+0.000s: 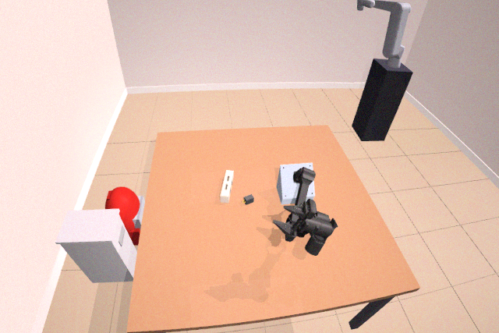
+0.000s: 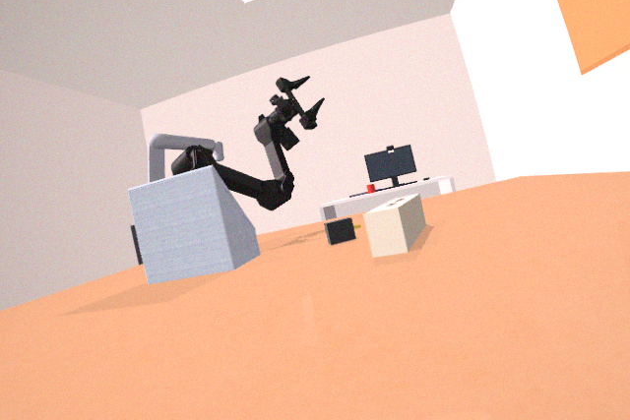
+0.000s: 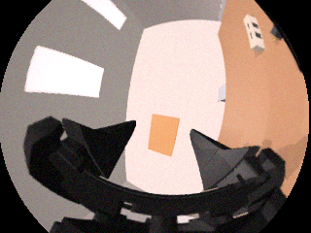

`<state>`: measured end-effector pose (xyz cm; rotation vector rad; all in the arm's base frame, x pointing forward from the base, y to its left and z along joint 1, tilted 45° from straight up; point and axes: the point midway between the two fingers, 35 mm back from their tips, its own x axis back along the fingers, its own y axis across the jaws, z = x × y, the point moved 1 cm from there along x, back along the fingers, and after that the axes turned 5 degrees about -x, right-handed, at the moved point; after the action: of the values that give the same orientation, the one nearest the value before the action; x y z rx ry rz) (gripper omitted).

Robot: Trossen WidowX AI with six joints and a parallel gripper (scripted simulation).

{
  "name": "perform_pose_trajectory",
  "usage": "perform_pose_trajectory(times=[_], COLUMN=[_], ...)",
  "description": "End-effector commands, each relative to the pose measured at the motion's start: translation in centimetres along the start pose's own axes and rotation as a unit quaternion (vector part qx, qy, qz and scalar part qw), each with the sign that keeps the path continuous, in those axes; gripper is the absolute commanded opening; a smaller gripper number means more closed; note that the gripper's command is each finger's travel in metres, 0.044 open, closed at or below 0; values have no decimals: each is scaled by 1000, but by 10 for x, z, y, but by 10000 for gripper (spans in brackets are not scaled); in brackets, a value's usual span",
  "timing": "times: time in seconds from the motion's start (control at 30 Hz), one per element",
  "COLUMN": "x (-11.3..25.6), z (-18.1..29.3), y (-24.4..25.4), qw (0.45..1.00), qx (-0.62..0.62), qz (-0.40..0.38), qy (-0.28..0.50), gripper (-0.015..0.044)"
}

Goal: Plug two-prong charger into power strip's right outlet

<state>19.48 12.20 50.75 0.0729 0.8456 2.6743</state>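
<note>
A dark two-prong charger [image 1: 249, 199] [image 2: 340, 231] [image 3: 277, 32] lies on the table, its yellow prongs towards the power strip. The cream power strip [image 1: 224, 196] [image 2: 385, 234] [image 3: 258, 44] stands just beside it, apart from the charger, with two dark outlets on top. Nothing shows plugged in. My gripper [image 1: 279, 214] [image 2: 316, 88] [image 3: 163, 127] is open and empty, raised above the table and well away from both. In the wrist view its fingers point at the wall, with the charger at the upper right edge.
The table [image 1: 193, 256] [image 2: 315, 333] bears a pale blue box-shaped base [image 1: 288, 184] [image 2: 185, 232] under my arm. A white cabinet [image 1: 94, 226] with a red object [image 1: 122, 202] stands past the table's left edge. A grey arm on a black pedestal [image 1: 380, 99] stands beyond the table.
</note>
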Motion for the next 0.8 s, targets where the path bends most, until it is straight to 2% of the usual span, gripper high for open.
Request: perform_pose_trajectory(times=[0.0, 0.03, 0.4, 0.77], x=[0, 1, 15, 21], z=[0, 0, 5, -10], y=[0, 2, 46, 101], qw=[1000, 1000, 984, 931], qx=[-1, -5, -160, -344], qz=[0, 1, 23, 65], qy=[1, 2, 71, 107], gripper=[426, 440, 440, 440])
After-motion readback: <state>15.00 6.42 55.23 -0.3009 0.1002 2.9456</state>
